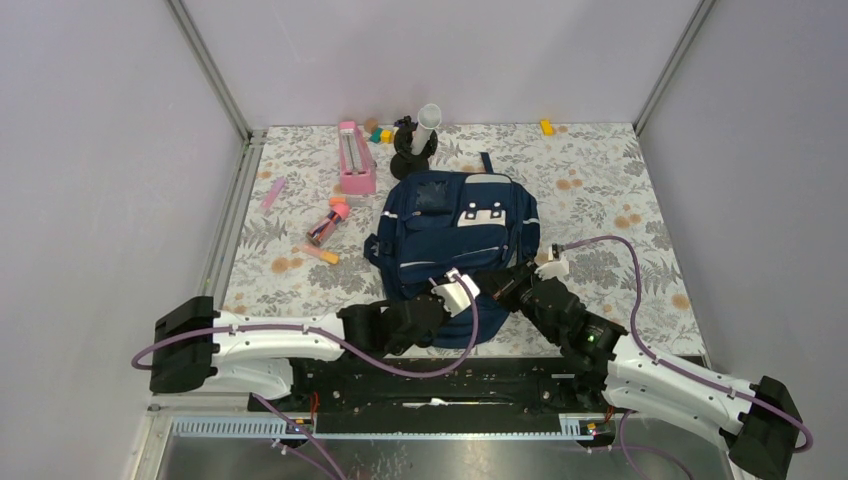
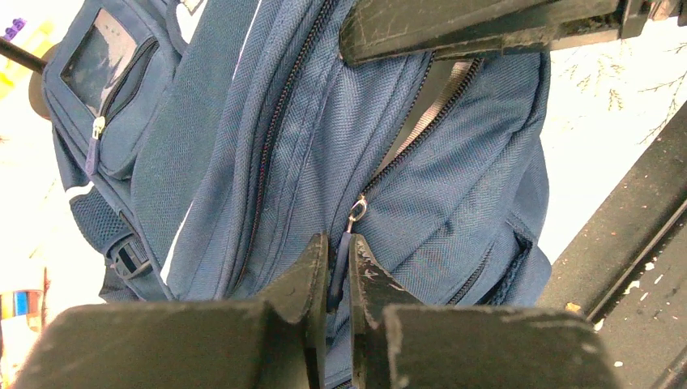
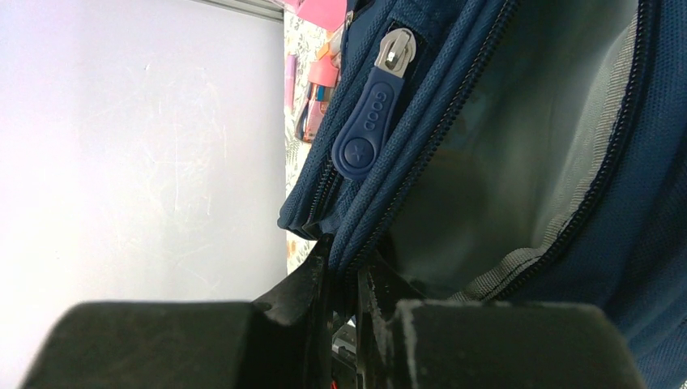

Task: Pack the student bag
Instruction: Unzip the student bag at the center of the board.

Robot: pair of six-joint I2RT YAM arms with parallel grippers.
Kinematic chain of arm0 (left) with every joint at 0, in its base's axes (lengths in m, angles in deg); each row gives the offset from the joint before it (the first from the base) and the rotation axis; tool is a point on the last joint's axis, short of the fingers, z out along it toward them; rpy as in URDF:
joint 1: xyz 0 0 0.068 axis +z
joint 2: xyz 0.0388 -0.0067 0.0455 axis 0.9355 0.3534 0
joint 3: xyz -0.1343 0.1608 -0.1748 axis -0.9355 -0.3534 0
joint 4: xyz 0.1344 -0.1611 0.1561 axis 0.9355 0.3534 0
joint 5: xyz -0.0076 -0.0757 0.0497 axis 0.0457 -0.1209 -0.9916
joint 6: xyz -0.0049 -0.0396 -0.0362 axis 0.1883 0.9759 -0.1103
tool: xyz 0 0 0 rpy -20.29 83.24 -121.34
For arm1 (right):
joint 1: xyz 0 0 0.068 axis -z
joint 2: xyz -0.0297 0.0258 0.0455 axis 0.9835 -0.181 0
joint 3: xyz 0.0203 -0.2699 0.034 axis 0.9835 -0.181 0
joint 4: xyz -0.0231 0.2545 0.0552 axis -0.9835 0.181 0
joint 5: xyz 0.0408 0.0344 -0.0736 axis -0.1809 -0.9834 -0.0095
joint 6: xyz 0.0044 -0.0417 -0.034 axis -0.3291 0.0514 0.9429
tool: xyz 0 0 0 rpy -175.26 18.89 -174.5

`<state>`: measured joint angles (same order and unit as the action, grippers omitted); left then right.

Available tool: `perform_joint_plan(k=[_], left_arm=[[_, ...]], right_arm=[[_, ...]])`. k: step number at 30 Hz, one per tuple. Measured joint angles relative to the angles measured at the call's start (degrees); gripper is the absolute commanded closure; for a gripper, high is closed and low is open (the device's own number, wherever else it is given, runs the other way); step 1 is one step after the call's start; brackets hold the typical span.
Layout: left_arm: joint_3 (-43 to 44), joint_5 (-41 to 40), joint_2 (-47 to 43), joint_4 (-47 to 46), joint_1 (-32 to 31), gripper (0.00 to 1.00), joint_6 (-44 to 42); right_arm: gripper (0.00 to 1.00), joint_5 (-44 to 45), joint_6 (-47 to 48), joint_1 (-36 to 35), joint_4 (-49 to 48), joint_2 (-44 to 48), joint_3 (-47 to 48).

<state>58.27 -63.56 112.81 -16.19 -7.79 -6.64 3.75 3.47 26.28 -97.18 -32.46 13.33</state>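
The student bag (image 1: 455, 225) is a navy backpack lying flat in the middle of the floral mat, its top toward the arms. My left gripper (image 1: 455, 292) is at the bag's near edge. In the left wrist view it (image 2: 338, 243) is shut on a navy zipper pull tab (image 2: 339, 271) that hangs from a small metal ring (image 2: 356, 212). My right gripper (image 1: 503, 284) is beside it. In the right wrist view it (image 3: 347, 263) is shut on the zippered rim (image 3: 389, 194) of the open main pocket, holding it up. Grey lining (image 3: 518, 146) shows inside. Another zipper pull (image 3: 364, 130) marked GOOD hangs above.
A pink case (image 1: 356, 160) and a black stand with a white tube (image 1: 415, 140) sit behind the bag. Small coloured items (image 1: 330, 222) and a pink stick (image 1: 273, 192) lie to its left. A yellow block (image 1: 547, 127) rests at the back edge.
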Motion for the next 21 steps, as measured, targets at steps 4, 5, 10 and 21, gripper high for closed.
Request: perform_joint_plan(k=[4, 5, 10, 21], left_arm=[[-0.68, 0.0, -0.48, -0.31, -0.09, 1.0, 1.57], [-0.81, -0.02, -0.52, -0.42, -0.09, 1.0, 1.92], [-1.64, -0.24, -0.92, -0.96, -0.13, 1.0, 4.35], [-3.45, -0.2, -2.32, -2.67, -0.39, 0.95, 10.23]], right_arm=[[1.0, -0.26, 0.02, -0.17, -0.04, 0.02, -0.02], [1.0, -0.24, 0.02, -0.22, -0.04, 0.02, -0.02], [1.0, -0.31, 0.07, -0.37, -0.02, 0.02, -0.15], [1.0, -0.28, 1.86, -0.76, 0.42, 0.87, -0.15]])
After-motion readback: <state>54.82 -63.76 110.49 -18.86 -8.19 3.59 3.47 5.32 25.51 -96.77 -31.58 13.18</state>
